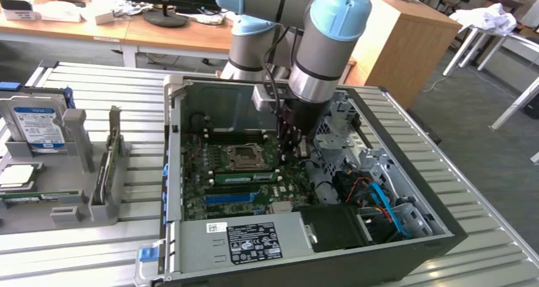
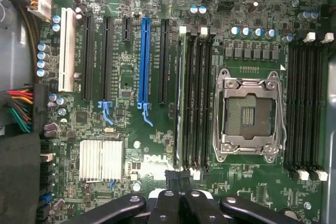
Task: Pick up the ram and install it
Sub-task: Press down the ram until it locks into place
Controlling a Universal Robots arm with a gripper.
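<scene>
Far left of the exterior frame: parks a hard drive [image 1: 38, 126] upright in a grey rack [image 1: 72, 202] on the slatted tabletop [image 1: 101, 79], label outward, presumably so parts can be grabbed from above.

Moving right: lays an open computer case [image 1: 173, 173] on its side, motherboard facing up, which leaves the slots reachable for a straight downward approach.

Centre of the frame, just below the bare CPU socket [image 1: 244, 153]: shows the ram [image 1: 244, 176] as a green strip lying along a memory slot, edge-up, apparently resting in the slot and not carried. Cannot tell whether fully seated or latched.

Immediately right of that strip: lowers the claw [image 1: 291, 158] into the case, close to the stick's near end. In the wrist view, looks clenched [image 2: 181, 177], the tips pressed together just off the slot's end, with the ram [image 2: 180, 103] running away from them beside the socket [image 2: 247, 114] and well apart from the long blue slot [image 2: 144, 61]. Seems placed there for pressing, not gripping.

Far right: tucks orange and blue cables [image 1: 379, 195] in the drive bay, clear of the work.
</scene>
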